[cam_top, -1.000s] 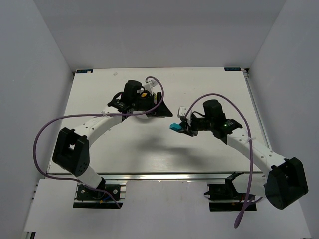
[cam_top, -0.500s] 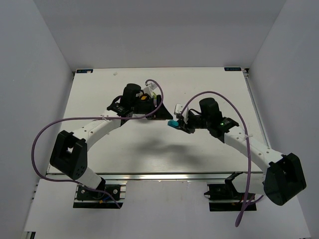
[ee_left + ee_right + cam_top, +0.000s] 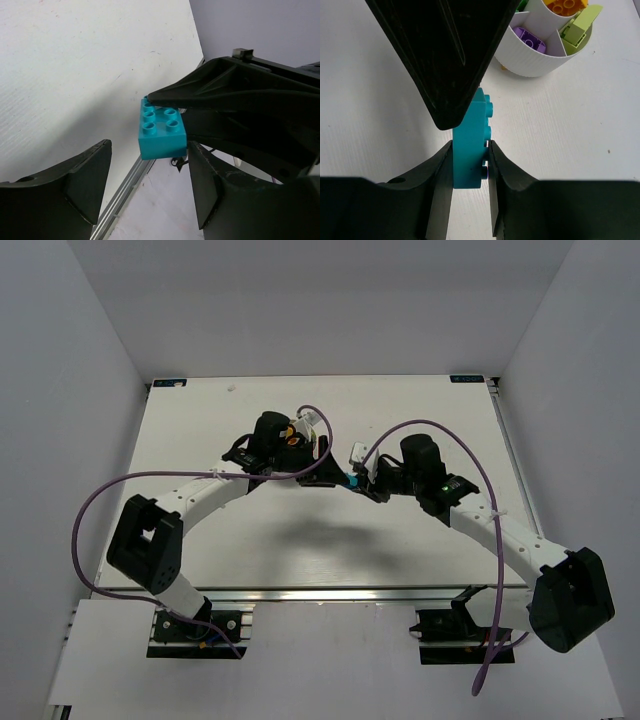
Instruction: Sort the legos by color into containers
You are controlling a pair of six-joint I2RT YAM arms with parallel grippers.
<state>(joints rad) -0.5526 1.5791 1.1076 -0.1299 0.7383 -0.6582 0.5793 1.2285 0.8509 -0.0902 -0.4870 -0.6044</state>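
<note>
1. Where things stand: my right hand (image 3: 469, 165) is clamped on the cyan brick (image 3: 161, 132), pinching its lower part with the studs facing sideways. It's held up off the counter (image 3: 580, 140), just short of the white divided dish (image 3: 535, 60).
2. My left hand (image 3: 148, 167) has its fingers spread wide on either side of that same brick. From the left wrist view one finger looks very close to a corner of the brick, and I can't tell if it's touching. Reads like a handover to me.
3. Biggest worry: my two hands are crammed together. One left finger hangs right over the brick in the right wrist view, so any small drift and the fingers knock into each other instead of closing on the plastic.
4. If my left closes off-centre or on a corner, the brick can twist or squirt out. Smooth sides, small grip area.
5. Timing: if my right lets go before my left has a real pinch, the brick drops onto the counter and may bounce away, or land in the wrong wedge.
6. Speaking of which, the dish shows a purple brick (image 3: 532, 41), a lime green brick (image 3: 577, 27) and orange bricks (image 3: 565, 6) in separate wedges. I can't see a cyan wedge from here, so a wrong-wedge drop is a real risk.
</note>
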